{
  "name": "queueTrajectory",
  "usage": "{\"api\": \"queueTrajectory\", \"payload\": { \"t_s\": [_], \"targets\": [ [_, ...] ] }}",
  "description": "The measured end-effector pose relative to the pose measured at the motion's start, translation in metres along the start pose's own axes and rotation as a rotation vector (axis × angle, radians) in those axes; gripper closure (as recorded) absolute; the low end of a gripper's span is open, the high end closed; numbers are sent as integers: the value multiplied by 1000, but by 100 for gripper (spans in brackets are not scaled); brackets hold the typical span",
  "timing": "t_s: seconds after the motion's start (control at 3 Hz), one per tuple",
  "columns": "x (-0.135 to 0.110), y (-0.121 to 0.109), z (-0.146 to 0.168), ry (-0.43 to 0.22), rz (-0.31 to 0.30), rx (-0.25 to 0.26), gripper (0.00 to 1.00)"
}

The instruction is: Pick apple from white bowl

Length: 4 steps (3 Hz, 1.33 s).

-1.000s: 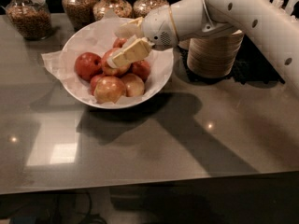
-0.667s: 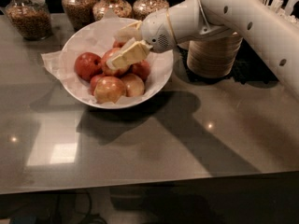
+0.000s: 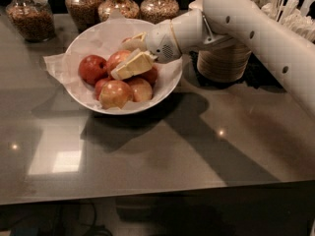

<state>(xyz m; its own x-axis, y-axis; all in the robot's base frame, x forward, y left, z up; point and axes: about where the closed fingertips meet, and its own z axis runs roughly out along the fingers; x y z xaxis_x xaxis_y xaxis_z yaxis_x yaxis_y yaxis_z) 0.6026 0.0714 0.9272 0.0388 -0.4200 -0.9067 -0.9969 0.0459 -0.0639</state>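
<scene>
Grey glossy tabletop | wide white paper-lined bowl holds red-and-yellow mottled apple among smaller red apples | cream end effector inside bowl, fingers apart astride apple | risk: shallow grip, apple may roll free

Snack counter, café or break-room sort of spot, glossy grey countertop, glass jars of nuts and grains at twelve o'clock, stacked paper bowls at one, paper napkins at two, white bowl of apples at ten, gripper right over them.
</scene>
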Motion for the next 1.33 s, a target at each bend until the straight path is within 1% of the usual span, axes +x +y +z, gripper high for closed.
{"api": "queueTrajectory", "payload": {
  "t_s": [0.33, 0.67, 1.0, 1.33],
  "targets": [
    [12, -1, 7, 11, 25, -11, 38],
    [12, -1, 7, 11, 25, -11, 56],
    [12, -1, 7, 10, 25, -11, 80],
    [5, 0, 7, -25, 19, -33, 100]
  ]
}}
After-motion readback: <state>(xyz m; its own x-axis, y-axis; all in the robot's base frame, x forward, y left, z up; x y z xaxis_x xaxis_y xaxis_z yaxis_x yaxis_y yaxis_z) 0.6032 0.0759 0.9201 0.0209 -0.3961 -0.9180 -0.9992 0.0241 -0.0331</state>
